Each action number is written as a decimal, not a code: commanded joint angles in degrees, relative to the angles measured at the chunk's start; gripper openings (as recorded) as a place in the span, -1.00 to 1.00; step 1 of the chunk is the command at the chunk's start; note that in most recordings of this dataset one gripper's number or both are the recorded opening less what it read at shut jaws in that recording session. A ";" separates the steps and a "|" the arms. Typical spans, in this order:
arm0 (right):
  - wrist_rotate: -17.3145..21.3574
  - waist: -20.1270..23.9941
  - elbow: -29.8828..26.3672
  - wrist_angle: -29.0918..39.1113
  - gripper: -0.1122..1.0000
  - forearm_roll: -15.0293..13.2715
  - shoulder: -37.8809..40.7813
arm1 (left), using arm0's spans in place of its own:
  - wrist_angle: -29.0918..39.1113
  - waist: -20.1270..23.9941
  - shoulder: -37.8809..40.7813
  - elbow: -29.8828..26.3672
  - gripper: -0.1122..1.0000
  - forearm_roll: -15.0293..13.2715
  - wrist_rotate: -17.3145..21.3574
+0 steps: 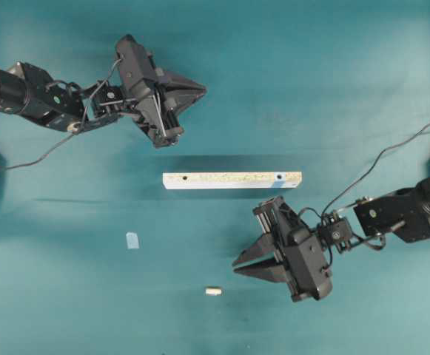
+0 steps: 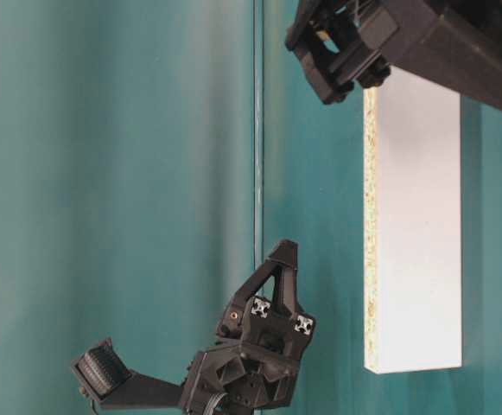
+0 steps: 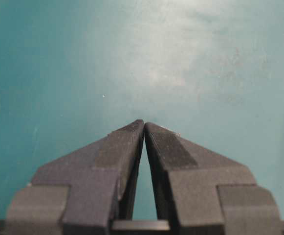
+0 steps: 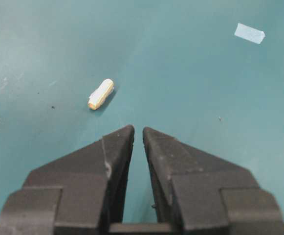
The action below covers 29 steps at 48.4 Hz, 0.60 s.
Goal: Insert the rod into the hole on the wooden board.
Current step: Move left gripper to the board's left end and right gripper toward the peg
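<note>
The wooden board lies across the middle of the teal table, with the blue-ringed hole near its right end and a plain dark hole near its left end. The rod lies loose on the table in front of the board; in the right wrist view it is ahead and left of the tips. My right gripper hovers just right of the rod, jaws almost together and empty. My left gripper is shut and empty behind the board.
A pale-blue tape square lies front left of the board and also shows in the right wrist view. In the table-level view the board shows its white edge, with the left gripper beyond it.
</note>
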 commanded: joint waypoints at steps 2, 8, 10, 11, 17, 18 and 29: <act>0.70 0.44 -0.97 0.18 -0.36 -0.18 -2.20 | 3.16 0.26 -3.87 -1.41 -0.36 2.02 0.18; 0.97 0.44 -2.11 5.01 -0.75 -0.18 -4.83 | 10.63 0.26 -7.38 -2.64 -0.64 2.02 -0.09; 0.97 0.44 -2.64 7.65 -0.80 -0.26 -5.89 | 13.62 0.26 -8.35 -2.90 -0.64 2.02 0.00; 0.97 0.44 -2.81 8.96 -0.81 -0.18 -6.42 | 15.29 0.26 -8.88 -3.08 -0.64 2.02 0.18; 0.88 0.44 -4.22 17.84 -0.81 -0.26 -9.67 | 24.08 0.00 -11.69 -4.13 -0.64 2.37 0.35; 0.97 0.44 -4.48 19.07 -0.81 -0.26 -10.11 | 25.05 -0.18 -12.13 -4.22 -0.64 2.37 0.35; 3.43 0.44 -8.35 33.22 -0.80 -0.18 -13.80 | 30.06 -4.48 -17.49 -4.04 0.04 2.90 2.29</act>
